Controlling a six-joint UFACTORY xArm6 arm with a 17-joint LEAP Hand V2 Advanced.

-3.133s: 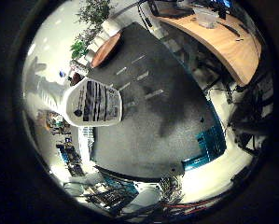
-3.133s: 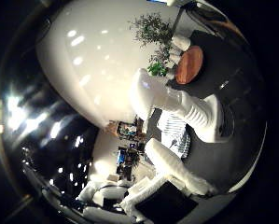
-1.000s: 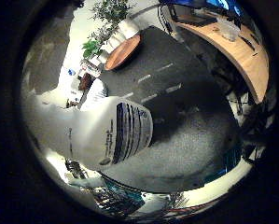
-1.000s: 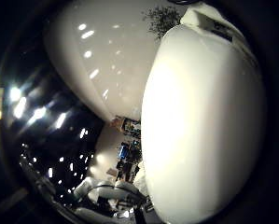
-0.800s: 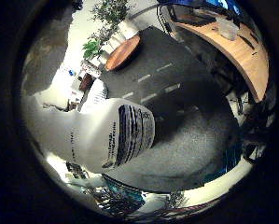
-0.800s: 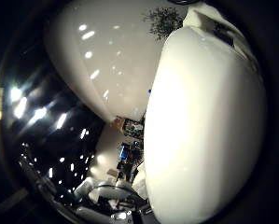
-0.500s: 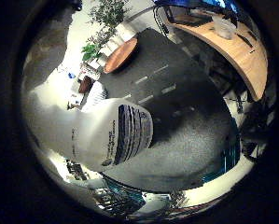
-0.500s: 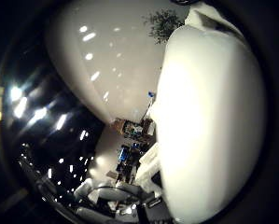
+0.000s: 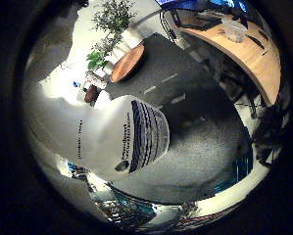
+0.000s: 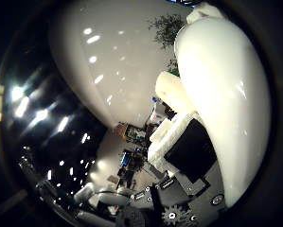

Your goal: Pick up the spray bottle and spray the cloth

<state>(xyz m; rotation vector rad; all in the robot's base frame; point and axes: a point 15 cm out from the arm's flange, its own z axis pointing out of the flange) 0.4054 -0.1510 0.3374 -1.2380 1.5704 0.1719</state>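
A: Nearest the palm?

B: Bottle, white, filling much of both palm views. Close against the hand. Striped label on the side turned away from the thumb.

A: Fingers?

B: Fingers bent in alongside the bottle, white and black parts lying right against its smooth wall. Curled round it, not spread (no gap visible between the nearest one and the plastic). Gears of the hand's body showing at the edge of the thumb-side view.

A: Upright or tilted?

B: Cannot tell from these views. Nozzle end not made out either.

A: Beyond the bottle?

B: Grey floor, with a few short pale marks in a row. Bottle seen against it, well apart from any furniture.

A: Farther still?

B: Round table, wooden, at the far edge of the grey floor. Just beside it a leafy plant against a pale wall. Off to the other side, a long curved desk, also wooden, carrying a clear box and some dark items too small to name.
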